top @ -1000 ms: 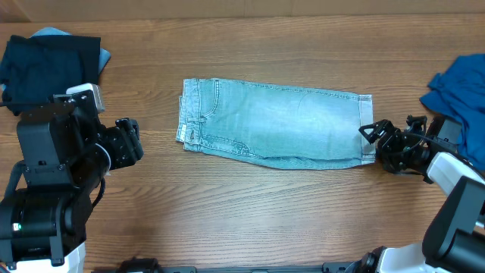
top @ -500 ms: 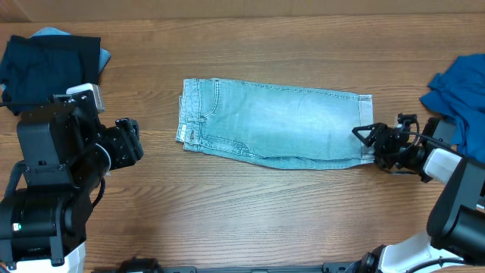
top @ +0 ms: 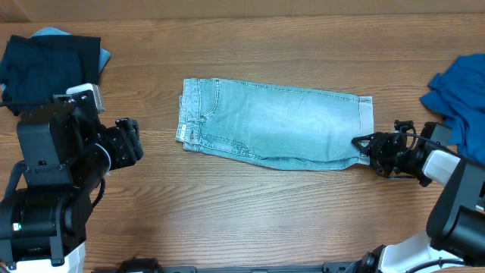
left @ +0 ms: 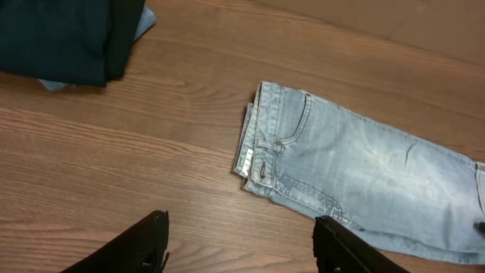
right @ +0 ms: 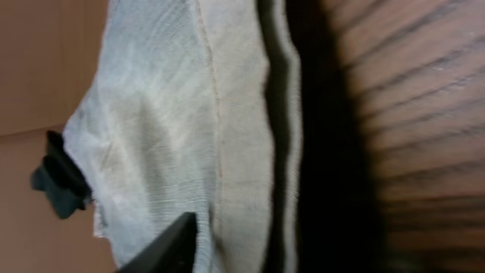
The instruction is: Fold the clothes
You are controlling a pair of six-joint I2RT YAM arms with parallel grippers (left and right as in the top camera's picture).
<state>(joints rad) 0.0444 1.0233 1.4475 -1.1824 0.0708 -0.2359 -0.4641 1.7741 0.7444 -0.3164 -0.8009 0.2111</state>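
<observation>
Your right gripper (top: 363, 144) is closing: wide beside the hem a second ago, it is now pinching the near hem corner of the denim shorts (top: 273, 125), which are lying flat mid-table. Your left gripper (left: 241, 243) is hanging open and empty. You're likely starting the fold.

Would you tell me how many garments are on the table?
3: denim shorts centre, navy garment top left, royal-blue garment right edge; pale fabric under it may be another.

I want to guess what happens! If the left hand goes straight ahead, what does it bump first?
Hard to say: the waistband end of the denim shorts lies ahead of the left hand. The hand is high above the table, but what it would touch first, if anything, is unclear.
</observation>
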